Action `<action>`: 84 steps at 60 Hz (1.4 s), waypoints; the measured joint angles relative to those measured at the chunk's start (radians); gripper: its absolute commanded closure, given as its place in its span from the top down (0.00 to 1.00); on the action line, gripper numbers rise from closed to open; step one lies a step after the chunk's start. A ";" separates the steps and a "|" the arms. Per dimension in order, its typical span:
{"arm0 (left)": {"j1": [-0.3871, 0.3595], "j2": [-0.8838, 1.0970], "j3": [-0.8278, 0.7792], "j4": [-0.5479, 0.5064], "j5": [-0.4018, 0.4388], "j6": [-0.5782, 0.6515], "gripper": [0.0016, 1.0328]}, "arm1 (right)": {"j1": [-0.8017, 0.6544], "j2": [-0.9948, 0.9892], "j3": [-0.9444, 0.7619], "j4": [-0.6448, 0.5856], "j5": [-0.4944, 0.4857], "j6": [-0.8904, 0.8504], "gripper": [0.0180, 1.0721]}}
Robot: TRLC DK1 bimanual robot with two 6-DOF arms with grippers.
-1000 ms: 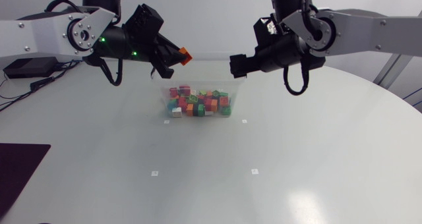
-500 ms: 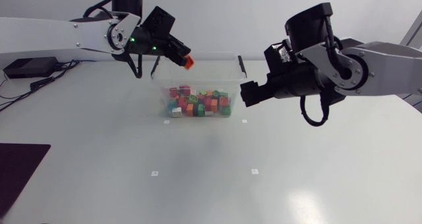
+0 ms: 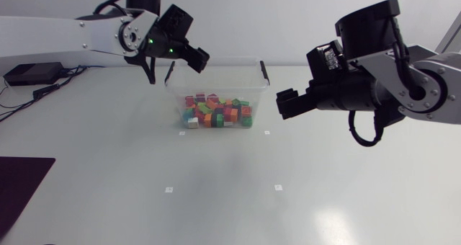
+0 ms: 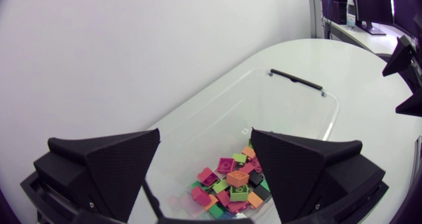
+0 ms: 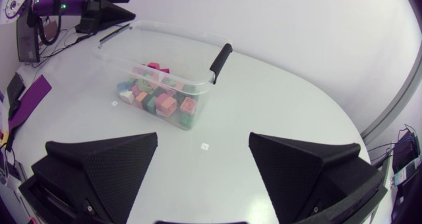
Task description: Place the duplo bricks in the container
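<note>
Desk (image 3: 216, 202), near edge: a dark mat (image 3: 21, 187) lies at the left corner. Four small white markers (image 3: 168, 189) sit on the pale surface, two nearer and two just in front of the container.

Right gripper (image 3: 282, 104): held above the desk to the right of the container and apart from it. Its fingers (image 5: 112, 165) are spread wide with nothing between them; its wrist view looks across bare desk toward the bin.

Container (image 3: 216, 76): a clear plastic bin with a black handle (image 3: 264, 72) at each end, upright on the desk. Duplo bricks (image 3: 216, 112) are all inside, a loose heap on the bin floor in red, pink, green, orange and white. No brick is seen outside it.

Left gripper (image 3: 198, 60): over the far left corner of the bin, just beside the left handle. Fingers released and empty; the heap lies below the gap, an orange brick (image 4: 237, 178) uppermost.
</note>
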 measured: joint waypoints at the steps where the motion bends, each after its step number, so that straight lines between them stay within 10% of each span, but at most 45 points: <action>1: 0.002 -0.010 -0.001 -0.002 -0.005 -0.002 0.96 | 0.000 -0.005 -0.002 0.000 0.004 0.000 0.95; 84: 0.327 -1.221 -0.935 0.127 -0.123 -0.082 0.96 | -0.235 -0.749 -0.414 -0.002 0.158 -0.209 0.95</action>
